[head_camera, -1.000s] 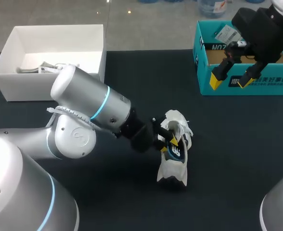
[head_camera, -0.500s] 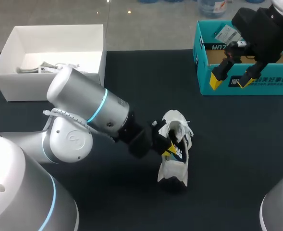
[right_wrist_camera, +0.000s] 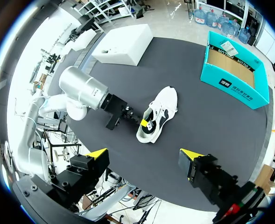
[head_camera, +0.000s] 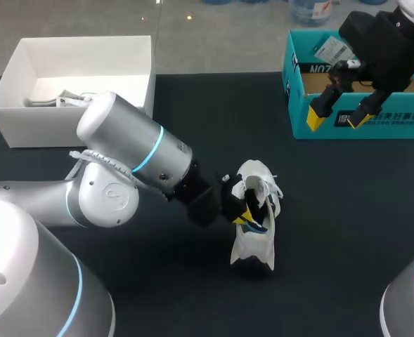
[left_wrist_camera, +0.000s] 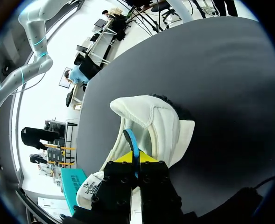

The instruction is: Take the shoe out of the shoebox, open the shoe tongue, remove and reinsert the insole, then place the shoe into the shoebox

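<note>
Pinching the insole out of the shoe
Left gripper (head_camera: 247, 210), at 9 o'clock of the shoe (head_camera: 257, 242) mid-table, is clamped on the blue insole (left_wrist_camera: 130, 139); draw slowly along the opening so the shoe does not drag. Right gripper (head_camera: 340, 110) hangs wide open over the teal shoebox (head_camera: 396, 121) at 1 o'clock.

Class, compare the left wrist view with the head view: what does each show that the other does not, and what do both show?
Only the left wrist view shows the grip up close: the left gripper is shut on the thin blue insole, held edge-on over the white shoe. Only the head view shows the right gripper clearly, open, and the white box at the far left. Both show the shoe lying on the dark table with the left gripper at it.
</note>
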Robot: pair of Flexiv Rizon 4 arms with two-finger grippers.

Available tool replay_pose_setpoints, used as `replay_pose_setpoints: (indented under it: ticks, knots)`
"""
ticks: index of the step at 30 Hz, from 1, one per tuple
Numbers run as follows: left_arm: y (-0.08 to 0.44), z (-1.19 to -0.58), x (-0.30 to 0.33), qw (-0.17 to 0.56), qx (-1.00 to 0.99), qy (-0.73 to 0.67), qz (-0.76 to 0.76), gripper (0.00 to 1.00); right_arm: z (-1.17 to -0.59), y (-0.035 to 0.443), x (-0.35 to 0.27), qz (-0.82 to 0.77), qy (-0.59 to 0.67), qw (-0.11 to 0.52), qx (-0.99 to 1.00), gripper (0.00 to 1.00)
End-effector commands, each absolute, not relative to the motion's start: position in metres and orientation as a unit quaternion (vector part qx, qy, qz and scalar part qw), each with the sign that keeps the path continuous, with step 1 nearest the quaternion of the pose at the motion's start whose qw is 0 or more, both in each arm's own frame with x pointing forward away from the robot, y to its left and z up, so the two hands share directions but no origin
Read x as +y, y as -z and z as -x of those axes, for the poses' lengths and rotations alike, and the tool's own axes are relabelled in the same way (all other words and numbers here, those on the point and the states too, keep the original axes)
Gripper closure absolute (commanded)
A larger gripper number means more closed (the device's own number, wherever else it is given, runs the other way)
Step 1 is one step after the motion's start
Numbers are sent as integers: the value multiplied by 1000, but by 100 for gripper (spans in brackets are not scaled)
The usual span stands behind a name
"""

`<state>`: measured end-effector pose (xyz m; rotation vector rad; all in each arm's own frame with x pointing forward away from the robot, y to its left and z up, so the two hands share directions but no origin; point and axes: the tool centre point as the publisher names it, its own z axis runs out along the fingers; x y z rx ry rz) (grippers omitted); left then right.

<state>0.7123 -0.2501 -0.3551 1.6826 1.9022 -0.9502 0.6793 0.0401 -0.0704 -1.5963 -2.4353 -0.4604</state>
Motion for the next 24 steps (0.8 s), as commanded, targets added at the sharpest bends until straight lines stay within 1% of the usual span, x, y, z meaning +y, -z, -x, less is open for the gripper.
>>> replay_pose_setpoints:
  ticks: [1,6,7,8,9,10,15,24]
  knots:
    - [363,-715,-255,207,687,340,-608,100,-682,71,41,539,153,98,-822,0]
    - [360,-713,-248,204,686,338,-611,100,-682,71,41,539,153,98,-822,0]
    - [358,-712,-247,204,687,336,-611,88,-682,71,41,539,153,98,-822,0]
    - [356,-712,-245,205,687,334,-611,53,-682,71,41,539,153,98,-822,0]
    - [353,-712,-244,206,688,333,-611,4,-682,71,41,539,153,98,-822,0]
    - [350,-712,-243,210,687,332,-611,0,-682,71,41,539,153,98,-822,0]
    - [328,-714,-241,221,682,328,-615,0,-682,71,41,539,153,98,-822,0]
    - [294,-718,-233,206,658,301,-659,0,-682,71,41,539,153,98,-822,0]
